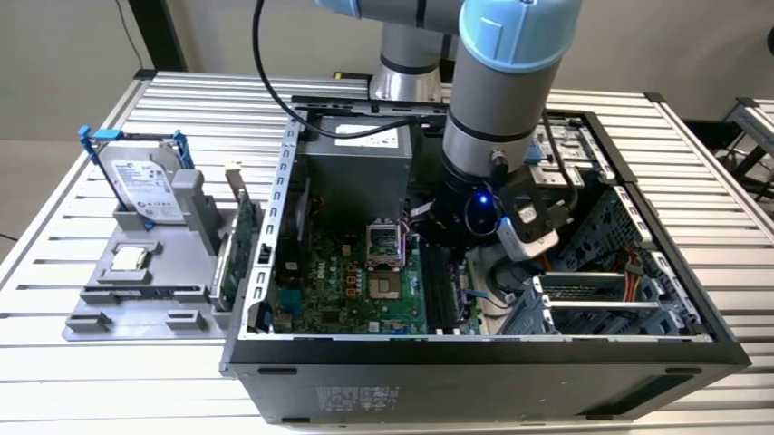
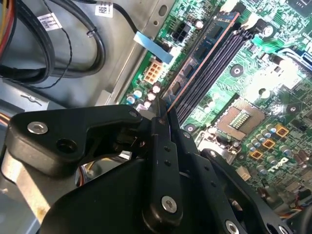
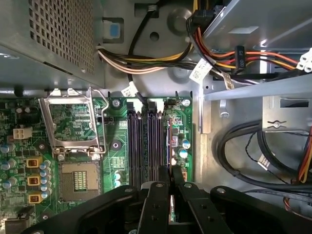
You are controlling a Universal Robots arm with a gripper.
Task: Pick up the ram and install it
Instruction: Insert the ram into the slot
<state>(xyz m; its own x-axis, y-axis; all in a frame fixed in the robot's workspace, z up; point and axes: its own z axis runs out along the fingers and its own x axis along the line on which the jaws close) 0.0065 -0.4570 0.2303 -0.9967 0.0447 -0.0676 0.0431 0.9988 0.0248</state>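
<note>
The open computer case [image 1: 484, 349] is lying on the slatted table [image 1: 72, 362], and the arm [image 1: 496, 100] is reaching down into it over the green motherboard [image 1: 351, 290]. In the second wrist view the gripper [image 2: 163, 114] is clamping the ram [image 2: 202, 53] edge-on, the stick standing in the line of the black memory slots [image 3: 146, 146] near the processor socket [image 3: 78, 180]. Out on the exterior view's left, a hard drive [image 1: 145, 186] is sitting upright in a grey holder [image 1: 140, 290].
</note>
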